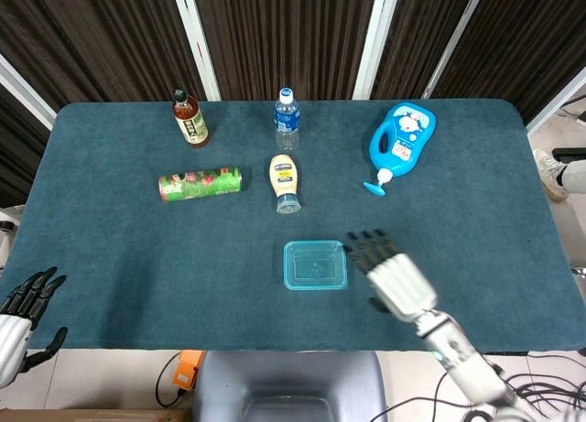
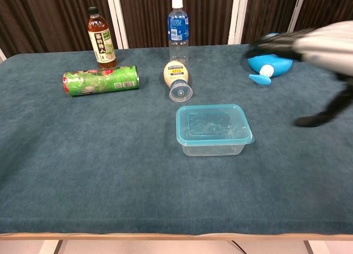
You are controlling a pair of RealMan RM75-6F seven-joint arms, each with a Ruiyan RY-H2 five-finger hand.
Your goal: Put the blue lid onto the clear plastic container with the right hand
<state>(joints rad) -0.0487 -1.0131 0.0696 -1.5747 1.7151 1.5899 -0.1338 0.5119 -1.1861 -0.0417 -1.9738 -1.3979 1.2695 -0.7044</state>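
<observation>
The right hand (image 1: 389, 274) is above the worktop (image 1: 110, 248), just to the right of the clear plastic container (image 2: 212, 138), and it does not touch it. Its fingers (image 1: 366, 246) are spread apart and point away from the robot, and it holds nothing; in the chest view the thumb hangs down, separate from the other fingers. The blue lid (image 1: 315, 264) sits flat on top of the container, and its rim covers the container on all sides. The container stands near the front middle of the worktop. The left hand (image 1: 23, 305) is at the front left corner, at the edge of the worktop, with the fingers apart and nothing in it. Behind the container lies a mayonnaise bottle (image 1: 285, 181) with its cap toward the container, and further back are a green can (image 1: 200, 183) on its side, a brown tea bottle (image 1: 189, 117), a water bottle (image 1: 287, 118) and a blue detergent bottle (image 1: 401, 141).
</observation>
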